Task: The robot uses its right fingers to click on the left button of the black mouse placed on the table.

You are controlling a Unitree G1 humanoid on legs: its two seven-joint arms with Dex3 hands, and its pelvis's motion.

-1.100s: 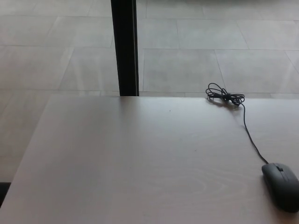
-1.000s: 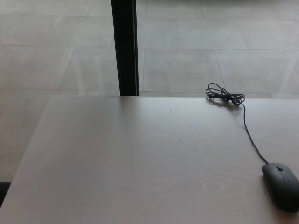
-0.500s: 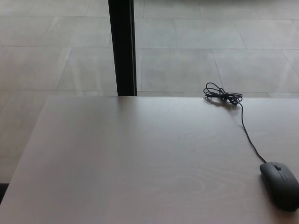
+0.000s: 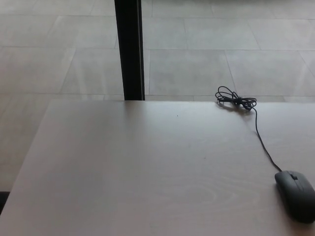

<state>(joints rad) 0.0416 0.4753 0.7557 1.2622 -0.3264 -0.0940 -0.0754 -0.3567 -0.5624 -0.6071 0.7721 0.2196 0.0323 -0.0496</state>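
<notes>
The black mouse [image 4: 295,194] lies flat at the near right edge of the pale surface [image 4: 138,167], its cable [image 4: 262,142] running back to a coiled bundle. Neither of my hands shows, so I cannot tell their fingers' state.

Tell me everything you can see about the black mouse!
The mouse is dark, smooth and rounded, like matte plastic, with a small wheel between its two front buttons. It lies flat near the table's right edge. Its thin black cable runs away to a tied bundle at the far edge. Nothing else touches it.
</notes>
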